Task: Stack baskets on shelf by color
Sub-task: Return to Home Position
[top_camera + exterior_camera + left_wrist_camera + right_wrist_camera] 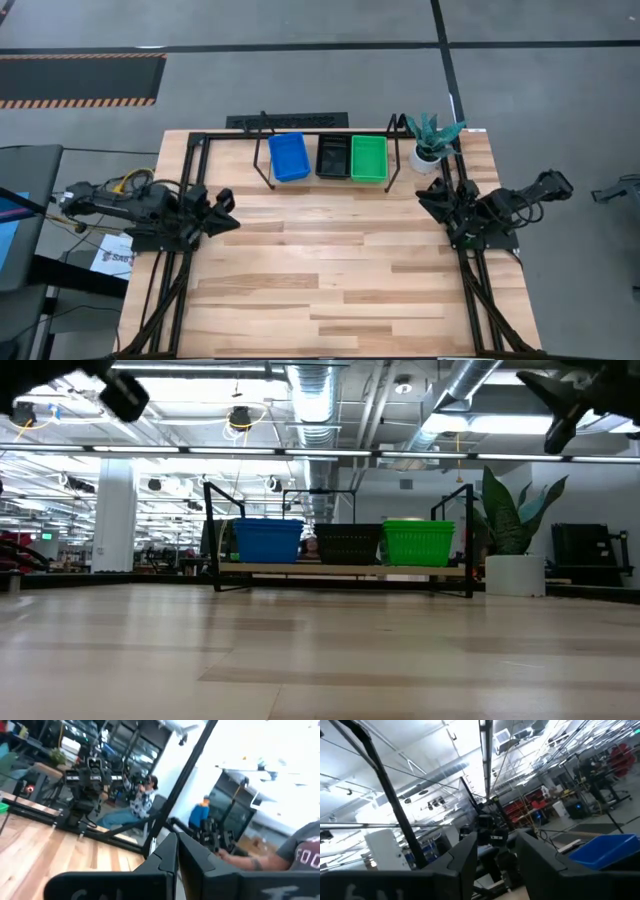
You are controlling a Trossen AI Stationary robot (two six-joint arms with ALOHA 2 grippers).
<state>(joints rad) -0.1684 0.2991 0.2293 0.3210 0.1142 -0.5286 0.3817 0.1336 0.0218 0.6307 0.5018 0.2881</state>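
The shelf (262,160) stood at the far edge of the table (330,260). It carried three piles side by side: blue baskets (289,157) on the left, black baskets (333,157) in the middle and green baskets (368,158) on the right. Each pile held one colour only, as the task required. The black and green piles touched, and the blue pile sat just apart from them. The number of baskets in each pile could not be told. No basket was seen anywhere off the shelf, so the sorting was judged complete.

The left pincer (226,209) was at the left edge of the table, well apart from the shelf. Its fingers (167,857) were together and held nothing. The right pincer (432,196) was at the right edge, near the potted plant (432,140). Its fingers (465,855) were apart with nothing between them. Both pincers hung above table level, appearing only at the top corners of the low view.

With the arms folded at the sides, the shelf front was unobstructed, which fits a parked pose rather than a reach. The main risk noted was the right arm's closeness to the plant should it move.
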